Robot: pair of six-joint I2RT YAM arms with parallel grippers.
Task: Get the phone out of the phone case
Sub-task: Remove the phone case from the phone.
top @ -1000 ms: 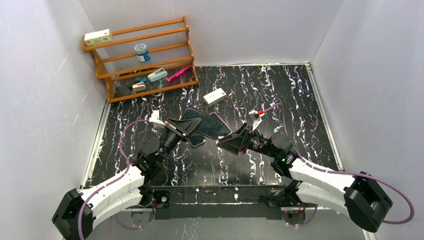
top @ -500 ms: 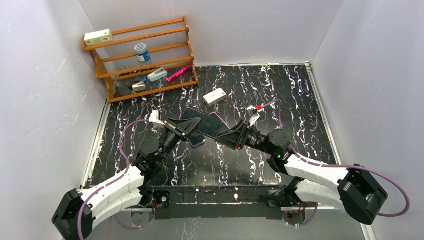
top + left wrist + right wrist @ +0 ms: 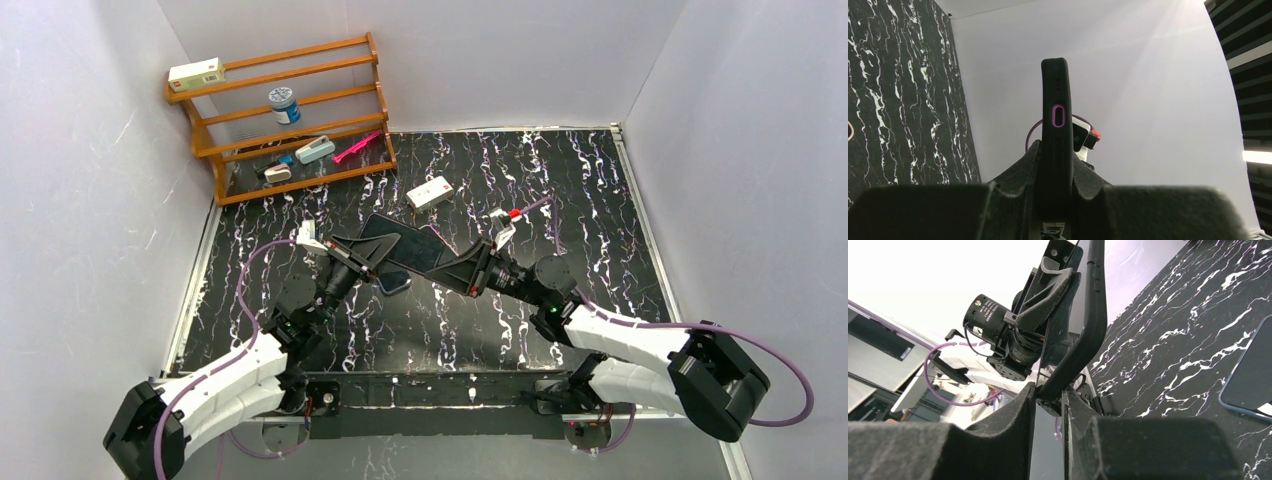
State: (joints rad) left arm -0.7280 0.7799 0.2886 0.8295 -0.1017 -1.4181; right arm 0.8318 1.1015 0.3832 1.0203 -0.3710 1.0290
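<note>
Closing in from the right, the right gripper (image 3: pixel 1048 405) has changed most. A second ago it hung wide open, short of the case (image 3: pixel 405 245); now it has slid forward and its fingers are pinched on the case's near right end. In the right wrist view the black rim runs down between the two pads and bows to one side, so I judge the soft edge is already flexing. The left gripper (image 3: pixel 1055 200) has not moved and stays pressed tight on the opposite end, with the case edge-on between its fingers and a pink-ringed cutout facing the camera.

The case therefore hangs above the table (image 3: pixel 560 200), bridged between both arms. I can tell the phone on the table apart from the case. With both ends held, the peel can probably begin: one side anchors while the other bends the rim away.

Directly under the case, a blue-edged handset (image 3: pixel 394 283) lies flat on the table, where anything that drops would land on it. Farther back sits a small white box (image 3: pixel 430 192), well apart. A wooden rack (image 3: pixel 290 120) of small items stands in the far left corner, out of the way.
</note>
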